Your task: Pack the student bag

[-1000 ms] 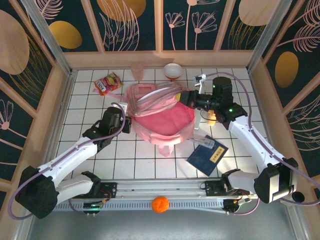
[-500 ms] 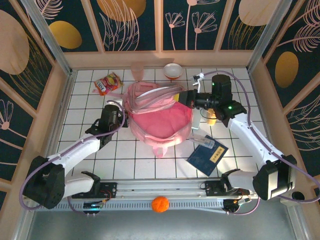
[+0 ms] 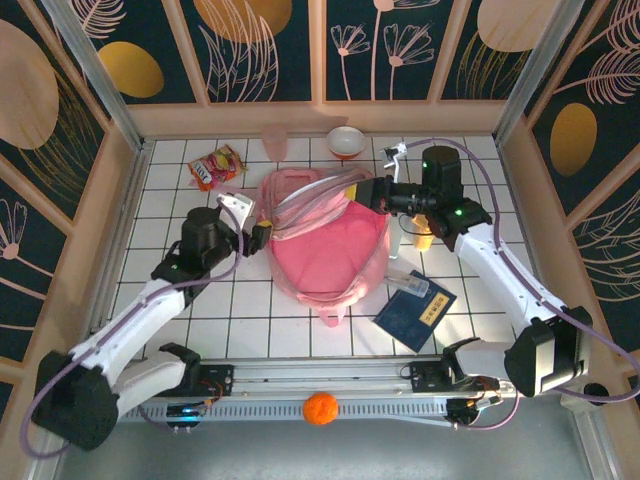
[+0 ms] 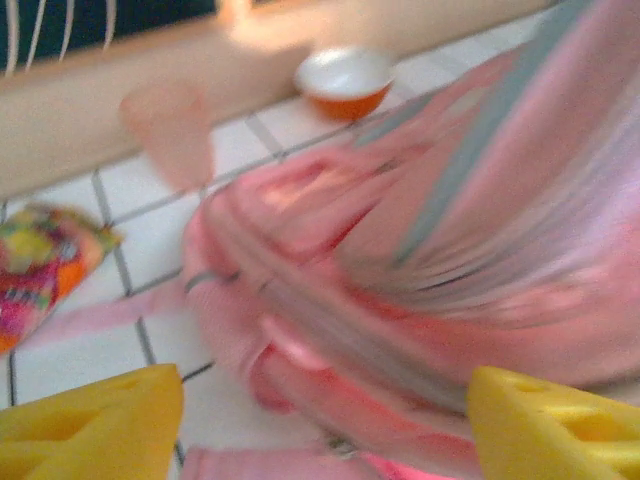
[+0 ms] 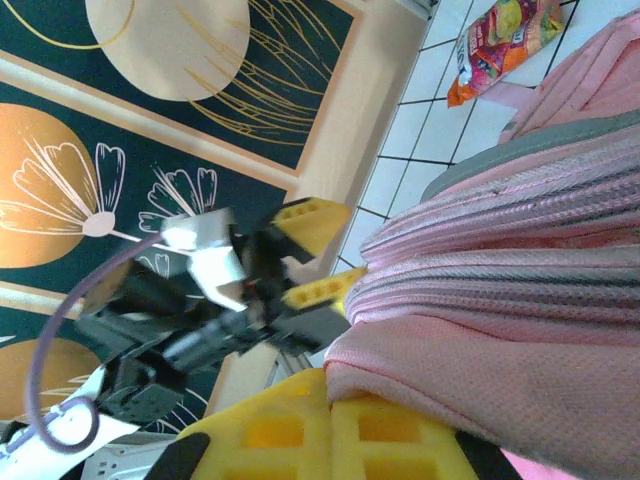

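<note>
Two loose things lie nearest us: an orange ball (image 3: 320, 408) on the rail by the arm bases, and a blue book (image 3: 415, 310) on the white-tiled worktop (image 3: 250, 320), just right of the bag's near end.

Past them, the student bag (image 3: 325, 240) sits mid-worktop between the two arms. The left gripper (image 3: 262, 234) stands released just off the bag's left side, its yellow fingers spread with nothing between them. The right gripper (image 3: 372, 192) is clenched on a fold of pink fabric at the bag's far right edge and seems to hold that edge up.

We judge the step in hand to be readying the bag. One arm pins the opening while the other is free. Whether anything is inside yet, we cannot tell.

Farther back lie a snack packet (image 3: 215, 166), a pink cup (image 3: 275, 145) and a small bowl (image 3: 346, 141) by the far wall. The next move likely calls for the free left gripper to take hold of the bag's far edge beside the right gripper, which can then let go.
</note>
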You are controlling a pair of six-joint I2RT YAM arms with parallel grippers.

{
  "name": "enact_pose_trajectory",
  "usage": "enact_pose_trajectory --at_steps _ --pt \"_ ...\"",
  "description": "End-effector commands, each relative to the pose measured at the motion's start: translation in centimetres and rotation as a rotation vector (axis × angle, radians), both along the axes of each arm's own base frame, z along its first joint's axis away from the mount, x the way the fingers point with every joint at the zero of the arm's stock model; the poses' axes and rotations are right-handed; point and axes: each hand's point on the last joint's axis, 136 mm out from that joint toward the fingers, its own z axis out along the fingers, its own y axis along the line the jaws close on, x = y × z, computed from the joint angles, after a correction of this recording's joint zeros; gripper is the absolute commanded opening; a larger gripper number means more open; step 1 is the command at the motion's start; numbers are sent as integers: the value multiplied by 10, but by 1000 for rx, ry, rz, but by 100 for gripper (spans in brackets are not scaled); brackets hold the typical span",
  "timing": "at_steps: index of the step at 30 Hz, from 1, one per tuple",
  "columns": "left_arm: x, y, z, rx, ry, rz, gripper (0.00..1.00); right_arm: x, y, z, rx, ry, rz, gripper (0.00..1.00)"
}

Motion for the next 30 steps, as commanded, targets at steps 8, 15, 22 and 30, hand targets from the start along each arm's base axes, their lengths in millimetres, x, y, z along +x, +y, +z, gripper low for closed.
enact_pose_trajectory --at_steps 8,15,22,30 --pt "-49 -71 51 225 -285 -460 87 -9 23 25 25 -111 31 0" --pt "-14 -103 82 201 -374 -356 91 -16 32 20 12 -101 52 0" --pt "3 -121 61 245 -294 -391 66 -21 35 17 3 -101 71 0" --pt "-30 -97 63 167 -184 -368 0 -15 11 15 13 -118 4 0"
